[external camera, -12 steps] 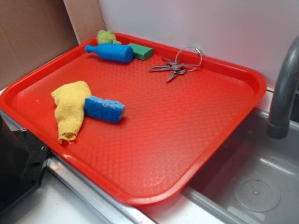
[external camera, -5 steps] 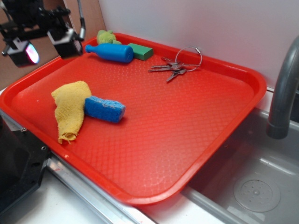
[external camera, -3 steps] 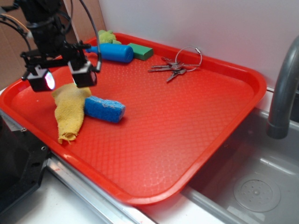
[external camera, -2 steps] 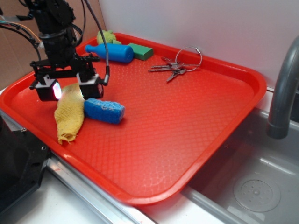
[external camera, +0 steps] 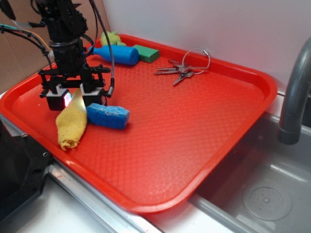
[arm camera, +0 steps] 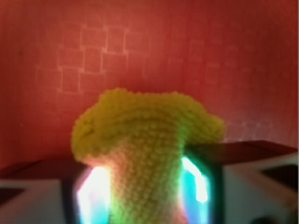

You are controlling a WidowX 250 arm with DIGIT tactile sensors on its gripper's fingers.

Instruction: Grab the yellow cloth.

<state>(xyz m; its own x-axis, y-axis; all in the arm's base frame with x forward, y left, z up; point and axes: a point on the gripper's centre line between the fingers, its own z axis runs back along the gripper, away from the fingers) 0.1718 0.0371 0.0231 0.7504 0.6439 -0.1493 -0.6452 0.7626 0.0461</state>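
The yellow cloth [external camera: 70,124] lies at the left of the red tray [external camera: 194,121], its right edge against the blue sponge [external camera: 108,115]. My gripper [external camera: 74,99] is down on the cloth's upper end, one finger on each side. In the wrist view the gripper [arm camera: 145,186] has the nubby cloth [arm camera: 145,126] bunched up between its two glowing pads, and the cloth touches both. The cloth's lower end trails toward the tray's front rim.
A blue bottle [external camera: 116,54], a green block [external camera: 147,53] and a yellow-green plush toy [external camera: 111,38] lie at the tray's far corner. A bunch of keys [external camera: 182,70] lies at the back. A grey faucet [external camera: 296,92] and a sink [external camera: 262,194] are at the right.
My gripper came in from the upper left, went down onto the cloth's upper end and closed in on it. The cloth has bunched up narrower between the fingers.
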